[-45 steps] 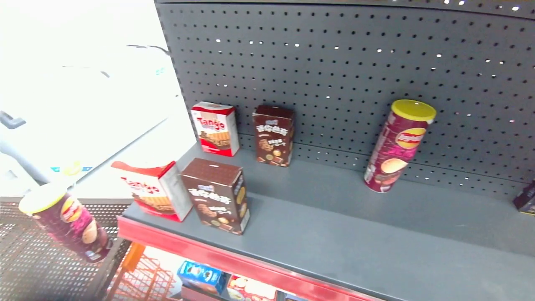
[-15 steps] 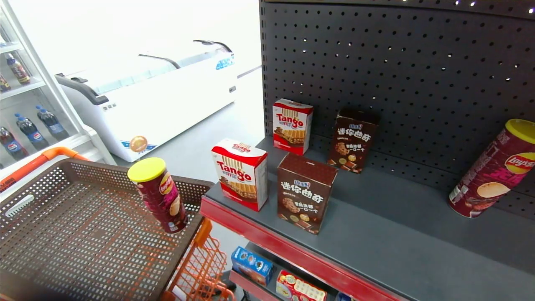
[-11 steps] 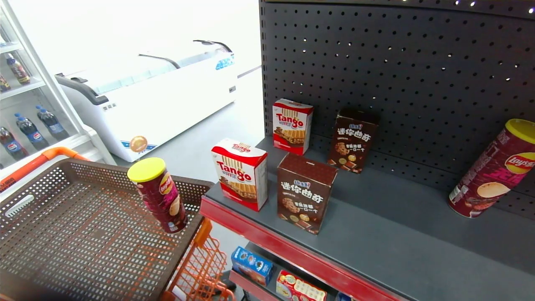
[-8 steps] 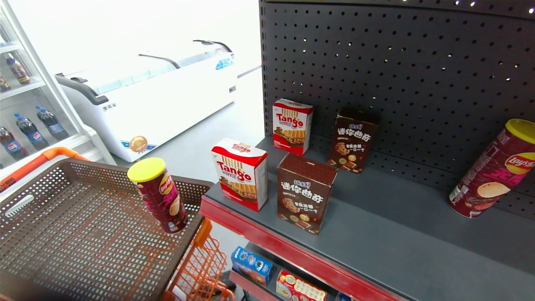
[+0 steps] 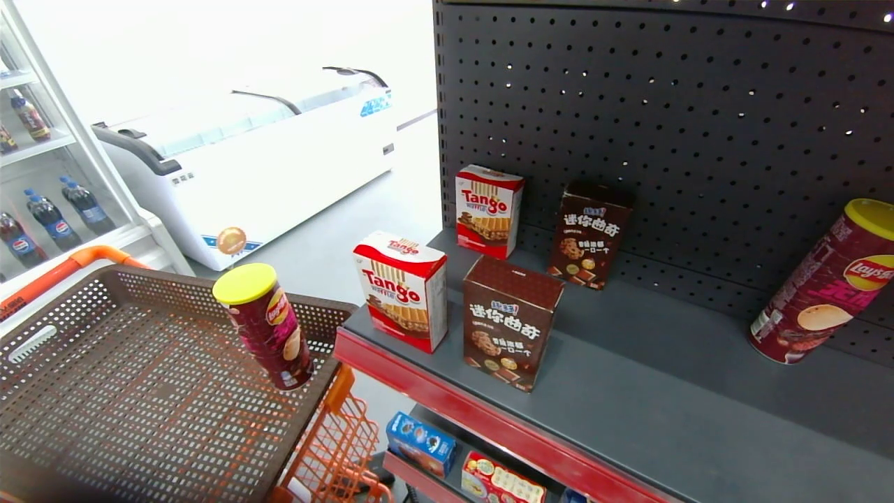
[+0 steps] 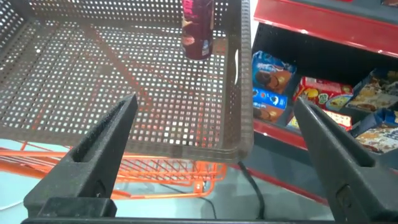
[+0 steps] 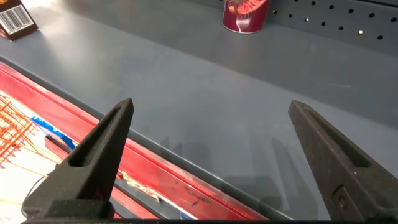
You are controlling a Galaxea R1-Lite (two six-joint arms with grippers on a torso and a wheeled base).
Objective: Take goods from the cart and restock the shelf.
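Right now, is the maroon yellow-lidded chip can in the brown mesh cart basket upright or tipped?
Upright: maroon chip can stands base-down in the mesh basket, lid on top.

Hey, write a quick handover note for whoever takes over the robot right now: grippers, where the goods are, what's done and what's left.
Left gripper: fingers open, empty, above the cart basket.
Right gripper: fingers open, empty, above the bare front of the shelf.
In the basket: one cart can with a yellow lid, standing near the shelf-side wall.
On the shelf: front wafer box, back wafer box, front cookie box, back cookie box, and shelf can at the back right by the pegboard.
Left to do: pick up the cart can and shelve it, probably beside the shelf can.
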